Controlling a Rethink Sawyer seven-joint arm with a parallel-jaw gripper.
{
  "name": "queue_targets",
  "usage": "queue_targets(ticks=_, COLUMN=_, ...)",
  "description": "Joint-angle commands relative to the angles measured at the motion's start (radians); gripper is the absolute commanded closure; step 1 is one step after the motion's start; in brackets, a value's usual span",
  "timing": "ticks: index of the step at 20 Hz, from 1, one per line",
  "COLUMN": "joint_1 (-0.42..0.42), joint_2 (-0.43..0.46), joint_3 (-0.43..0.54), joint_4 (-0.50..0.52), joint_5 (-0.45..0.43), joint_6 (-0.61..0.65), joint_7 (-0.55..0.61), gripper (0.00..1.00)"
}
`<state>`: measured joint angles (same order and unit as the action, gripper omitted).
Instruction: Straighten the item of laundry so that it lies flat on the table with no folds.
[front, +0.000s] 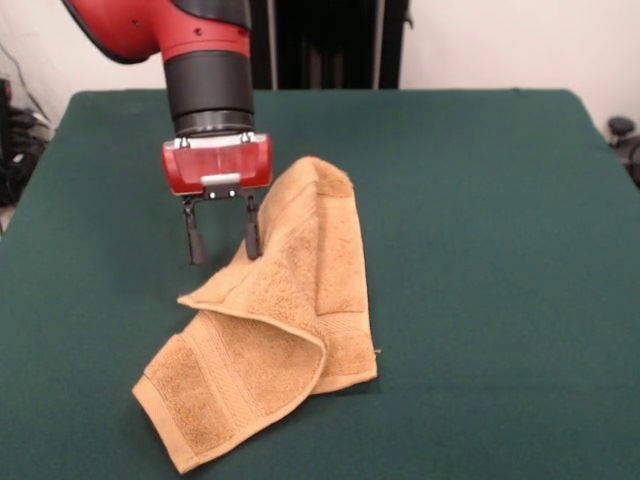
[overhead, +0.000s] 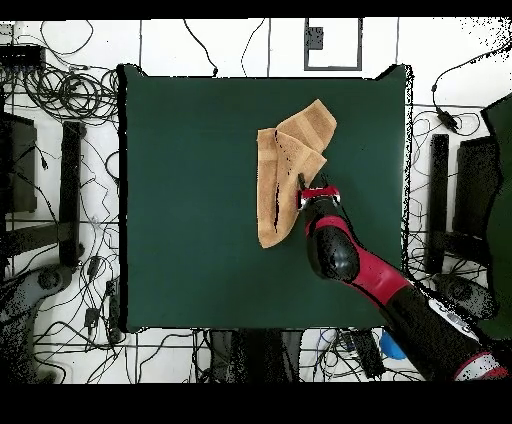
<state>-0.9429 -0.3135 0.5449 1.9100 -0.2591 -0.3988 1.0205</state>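
Note:
The orange-tan towel (front: 290, 300) lies folded on the green table (front: 480, 200). One corner is turned over at the near end, and a long fold runs along its length. My gripper (front: 222, 240) hangs just above the table at the towel's left edge. It is open and empty, with one fingertip (front: 252, 238) right at the towel's edge and the other over bare cloth. In the overhead view the towel (overhead: 285, 170) lies right of the table's (overhead: 180, 200) middle, with the gripper (overhead: 310, 190) at its right side.
The red and black arm (overhead: 380, 280) reaches in from the lower right of the overhead view. Cables and stands (overhead: 60, 180) lie on the floor around the table.

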Motion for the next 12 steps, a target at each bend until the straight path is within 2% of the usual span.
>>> queue_targets(ticks=1, joint_1=0.076, joint_2=-0.015, joint_3=0.03, joint_4=0.035, joint_5=0.118, joint_6=-0.076, joint_7=0.376, gripper=0.0)
queue_targets(ticks=8, joint_1=0.087, joint_2=-0.027, joint_3=0.022, joint_4=0.048, joint_5=0.127, joint_6=-0.092, joint_7=0.411, gripper=0.0)
queue_targets(ticks=12, joint_1=0.075, joint_2=-0.014, joint_3=0.052, joint_4=0.026, joint_5=0.103, joint_6=-0.068, joint_7=0.436, gripper=0.0)
